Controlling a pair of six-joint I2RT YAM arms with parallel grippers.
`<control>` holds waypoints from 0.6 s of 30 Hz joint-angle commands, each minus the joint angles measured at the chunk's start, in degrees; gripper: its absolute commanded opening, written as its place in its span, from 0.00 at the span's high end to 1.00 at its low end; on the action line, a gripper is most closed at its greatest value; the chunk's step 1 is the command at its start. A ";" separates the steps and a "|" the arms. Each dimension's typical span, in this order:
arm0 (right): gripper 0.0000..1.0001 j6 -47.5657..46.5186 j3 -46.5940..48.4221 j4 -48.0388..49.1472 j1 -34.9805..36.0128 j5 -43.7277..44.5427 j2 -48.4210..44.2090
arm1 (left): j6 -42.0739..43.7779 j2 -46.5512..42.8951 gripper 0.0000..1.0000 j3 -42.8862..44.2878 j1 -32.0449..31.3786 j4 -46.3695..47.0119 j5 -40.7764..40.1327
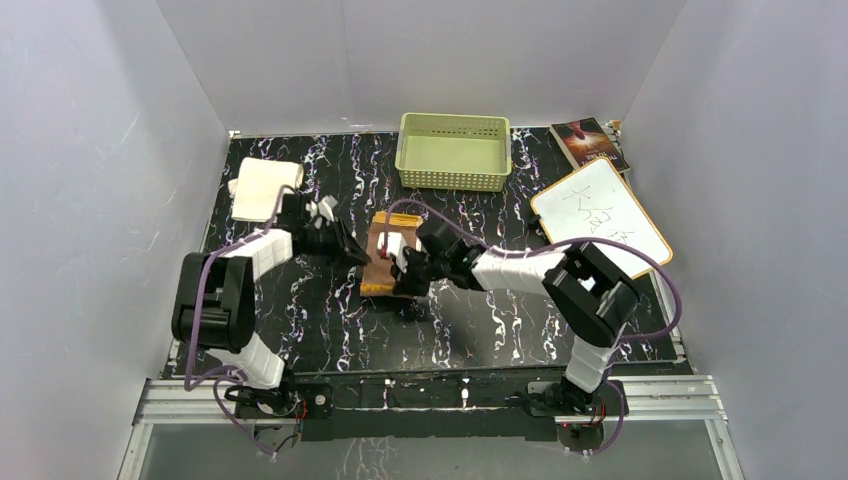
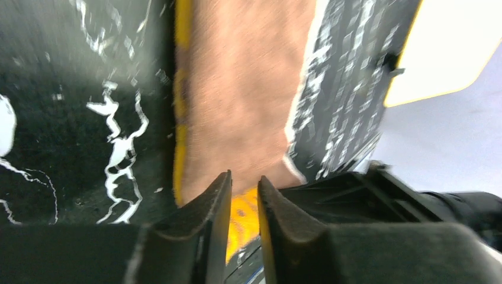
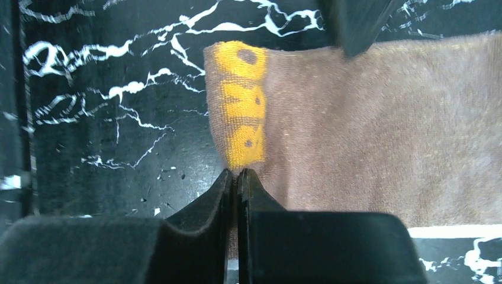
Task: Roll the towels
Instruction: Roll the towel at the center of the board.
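The mustard-yellow and brown towel (image 1: 383, 262) lies in the middle of the black marbled table. It also shows in the left wrist view (image 2: 243, 89) and in the right wrist view (image 3: 379, 130). My left gripper (image 1: 352, 250) is at its left edge. In the left wrist view (image 2: 244, 177) the jaws are nearly together with the towel's yellow border between them. My right gripper (image 1: 408, 272) is at the towel's right near side and is shut on the cloth's edge beside the yellow band (image 3: 237, 171). The cream-white towel (image 1: 265, 188) sits rolled at the far left.
A pale green basket (image 1: 453, 150) stands at the back centre. A white board with orange rim (image 1: 600, 215) lies at the right and shows in the left wrist view (image 2: 450, 47). A book (image 1: 590, 142) lies behind it. White walls enclose the table.
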 commanded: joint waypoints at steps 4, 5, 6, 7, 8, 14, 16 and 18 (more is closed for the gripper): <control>1.00 22.75 10.00 -8.08 -6.87 -17.80 7.39 | 2.12 -10.69 0.68 9.89 3.16 -5.99 4.49; 1.00 24.86 12.01 -9.07 -7.23 -19.56 8.80 | 2.65 -11.08 0.68 10.03 3.18 -6.44 5.37; 1.00 27.12 14.29 -10.74 -7.61 -20.94 10.81 | 2.96 -11.59 0.68 9.82 3.18 -6.39 6.42; 1.00 28.24 17.23 -13.82 -8.04 -22.82 13.15 | 3.09 -11.94 0.68 9.35 3.18 -6.14 7.27; 1.00 29.21 20.29 -16.82 -8.40 -24.20 15.46 | 3.28 -12.25 0.68 8.68 3.18 -5.94 7.99; 1.00 32.58 29.09 -25.27 -10.46 -29.33 25.31 | 1.60 -13.98 0.84 2.76 3.08 -2.13 11.59; 1.00 36.54 29.38 -23.42 -11.76 -32.17 27.07 | 1.64 -14.50 0.92 1.17 3.09 -1.88 11.96; 1.00 39.75 29.39 -21.98 -12.81 -32.49 28.65 | 1.74 -15.20 1.00 -0.42 3.08 -1.78 12.02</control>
